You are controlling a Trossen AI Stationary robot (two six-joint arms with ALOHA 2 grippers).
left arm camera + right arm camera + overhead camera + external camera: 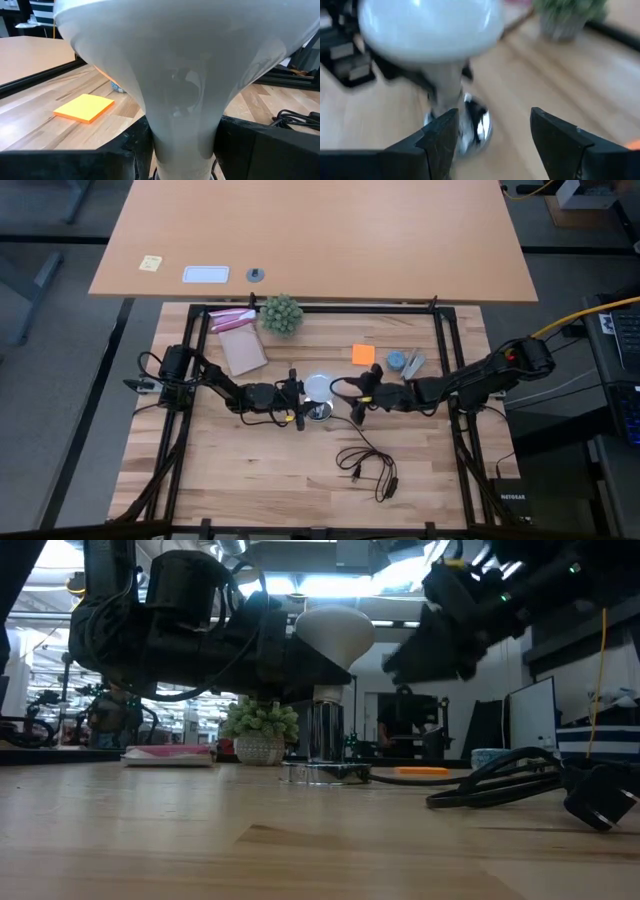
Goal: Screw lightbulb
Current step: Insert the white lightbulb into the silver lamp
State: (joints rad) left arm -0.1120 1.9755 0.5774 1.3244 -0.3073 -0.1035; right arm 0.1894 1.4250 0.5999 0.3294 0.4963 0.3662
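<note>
1. Left gripper (300,402) clamps the bulb (319,387) by its narrow neck, a finger (125,155) pressed on either side in the left wrist view.
2. Bulb stands upright, dome up, its metal end meeting the silvery socket (322,745) directly beneath.
3. Socket sits on the table (260,470), its black cord (368,460) trailing off nearby.
4. Right gripper (362,402) hangs just beside the bulb, on the side away from the left gripper, fingers spread wide and gripping nothing.
5. Beyond the socket in the low view stands the green plant (260,725); the orange pad (363,354) lies near the bulb.
</note>
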